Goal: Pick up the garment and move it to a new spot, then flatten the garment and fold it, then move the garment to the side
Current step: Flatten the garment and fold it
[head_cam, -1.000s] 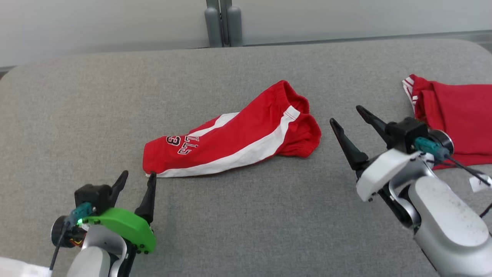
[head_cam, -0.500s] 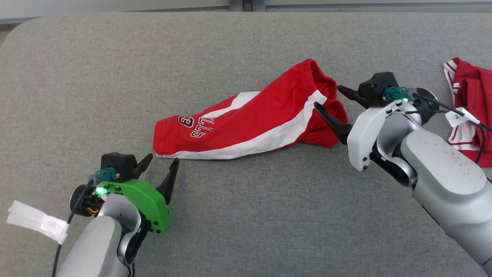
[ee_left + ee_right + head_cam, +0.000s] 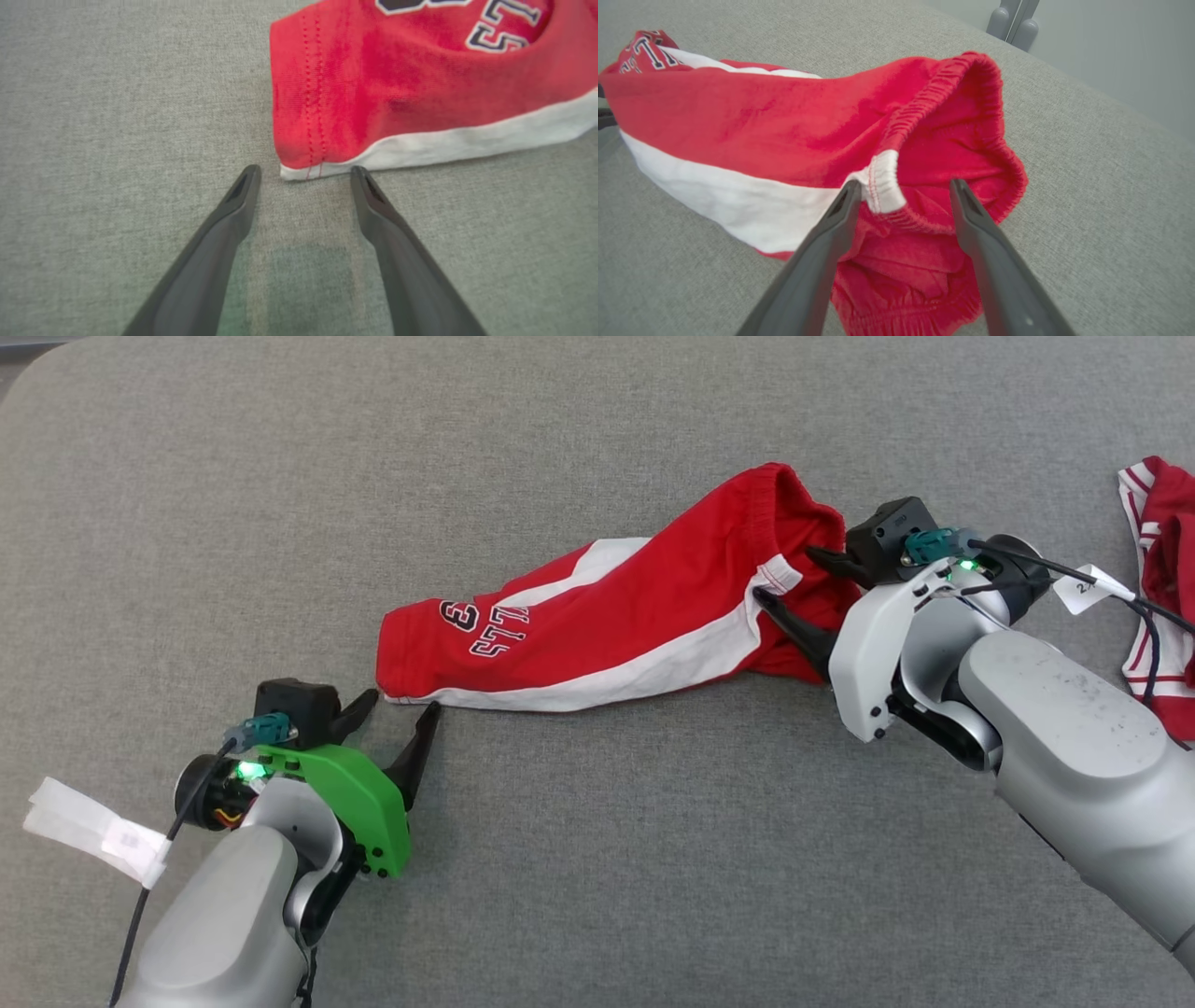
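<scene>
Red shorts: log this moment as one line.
stage: pre-grasp | red shorts: lying on grey surface | left gripper: open, tips flanking hem corner | right gripper: open, straddling waistband

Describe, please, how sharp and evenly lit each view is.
Head view: soft, even light, the red shorts sharp, no glare. Left wrist view: the hem slightly blurred, a faint shadow on the grey cloth between the left end effector's fingers. Right wrist view: waistband crisp, right end effector's fingers soft.

The big top is grey cloth. Behind it are a pale wall and two grey posts.
</scene>
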Tool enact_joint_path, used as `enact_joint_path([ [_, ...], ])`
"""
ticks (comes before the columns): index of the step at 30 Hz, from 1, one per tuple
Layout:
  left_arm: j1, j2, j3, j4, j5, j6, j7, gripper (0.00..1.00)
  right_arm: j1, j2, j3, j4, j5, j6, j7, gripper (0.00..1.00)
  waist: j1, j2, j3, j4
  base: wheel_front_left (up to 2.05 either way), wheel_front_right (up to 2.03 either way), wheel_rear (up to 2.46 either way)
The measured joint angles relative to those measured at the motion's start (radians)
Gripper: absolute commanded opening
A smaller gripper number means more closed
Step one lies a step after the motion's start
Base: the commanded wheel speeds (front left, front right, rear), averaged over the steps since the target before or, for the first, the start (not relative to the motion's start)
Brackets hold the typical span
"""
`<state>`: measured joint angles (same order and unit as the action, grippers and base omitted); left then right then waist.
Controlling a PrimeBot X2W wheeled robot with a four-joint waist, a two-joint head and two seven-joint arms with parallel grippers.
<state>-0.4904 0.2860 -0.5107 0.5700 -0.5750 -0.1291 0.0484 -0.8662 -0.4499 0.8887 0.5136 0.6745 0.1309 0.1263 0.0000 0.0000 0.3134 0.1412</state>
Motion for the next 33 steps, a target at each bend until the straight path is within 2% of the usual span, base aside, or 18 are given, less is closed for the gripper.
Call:
enact_joint_path([
  [2, -0.015, 0.006, -0.009, 0.016, -0.007, 0.0, -0.021, 1.0, -0.007, -0.001, 0.013, 0.004, 0.007, 0.0, -0.009, 0.68, 0.0, 0.0, 0.001, -0.003, 0.0, 0.0, 0.0],
  [3, -0.021, 0.007, -0.014, 0.024, -0.012, 0.0, -0.027, 1.0, -0.009, -0.002, 0.02, 0.005, 0.011, 0.0, -0.015, 0.5, 0.0, 0.0, 0.001, -0.005, 0.0, 0.0, 0.0],
  [4, -0.024, 0.007, -0.022, 0.031, -0.021, 0.0, -0.033, 0.87, -0.011, -0.003, 0.03, 0.006, 0.015, 0.0, -0.019, 0.44, 0.0, 0.0, 0.0, -0.006, 0.0, 0.0, 0.0],
  [5, -0.025, 0.007, -0.029, 0.036, -0.03, 0.0, -0.038, 0.39, -0.012, -0.003, 0.037, 0.006, 0.022, 0.0, -0.024, 0.36, 0.0, 0.0, -0.001, -0.007, 0.0, 0.0, 0.0],
  [6, -0.027, 0.008, -0.039, 0.042, -0.035, 0.0, -0.041, 0.09, -0.012, -0.003, 0.045, 0.006, 0.031, 0.0, -0.032, 0.27, 0.0, 0.0, -0.003, -0.008, 0.0, 0.0, 0.0],
  [7, -0.03, 0.009, -0.045, 0.048, -0.041, 0.0, -0.044, 0.0, -0.014, -0.003, 0.052, 0.007, 0.039, 0.0, -0.038, 0.04, 0.0, 0.0, -0.004, -0.008, 0.0, 0.0, 0.0],
  [8, -0.033, 0.011, -0.051, 0.052, -0.045, 0.0, -0.047, 0.0, -0.016, -0.003, 0.057, 0.008, 0.044, 0.0, -0.042, 0.0, 0.0, 0.0, -0.006, -0.009, 0.0, 0.0, 0.0],
  [18, 0.005, 0.046, -0.062, 0.039, -0.077, 0.0, -0.117, 0.0, 0.028, -0.018, 0.07, -0.001, 0.146, 0.0, -0.191, 0.0, 0.0, 0.0, -0.068, -0.016, 0.0, 0.0, 0.0],
  [27, 0.026, 0.108, -0.006, -0.163, -0.121, 0.008, -0.126, 0.0, 0.087, -0.044, 0.016, -0.035, 0.262, 0.0, -0.324, 0.0, 0.0, 0.0, -0.146, -0.031, 0.0, 0.0, 0.0],
  [33, -0.1, 0.132, 0.018, -0.249, -0.114, 0.024, -0.08, 0.0, 0.031, -0.044, -0.037, -0.072, 0.319, 0.0, -0.358, 0.0, 0.0, 0.0, -0.13, -0.046, 0.0, 0.0, 0.0],
])
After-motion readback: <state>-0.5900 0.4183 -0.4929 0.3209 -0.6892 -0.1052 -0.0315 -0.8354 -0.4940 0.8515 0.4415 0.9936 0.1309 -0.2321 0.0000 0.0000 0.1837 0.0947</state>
